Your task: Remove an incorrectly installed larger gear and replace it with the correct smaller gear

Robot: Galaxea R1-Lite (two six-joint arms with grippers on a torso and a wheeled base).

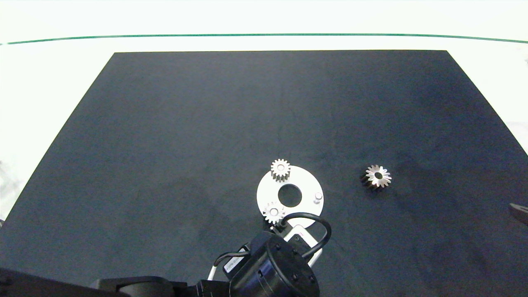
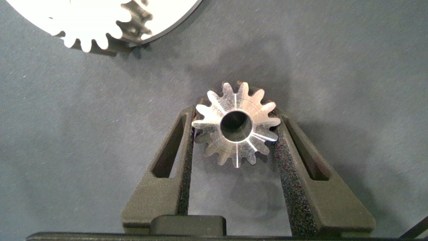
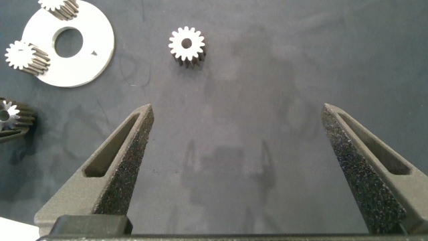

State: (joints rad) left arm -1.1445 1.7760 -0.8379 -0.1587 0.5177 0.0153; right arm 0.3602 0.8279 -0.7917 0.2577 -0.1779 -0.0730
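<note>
A smaller gear (image 2: 235,127), silvery with blunt teeth and a round bore, sits between the pads of my left gripper (image 2: 235,114), which is shut on it. In the head view that gripper is hidden under the left arm's wrist (image 1: 270,268), just in front of the white disc plate (image 1: 305,181). Two more small gears (image 1: 280,169) (image 1: 273,212) stand on the plate, and one peg (image 1: 317,197) is bare. The larger gear (image 1: 377,176), with pointed teeth and a dark body, lies on the mat right of the plate. My right gripper (image 3: 237,117) hangs open over bare mat.
A black mat (image 1: 165,144) covers the table, with white surface around it. The right gripper's tip (image 1: 519,212) shows at the head view's right edge. In the right wrist view, the plate (image 3: 90,57) and the larger gear (image 3: 186,45) lie beyond the open fingers.
</note>
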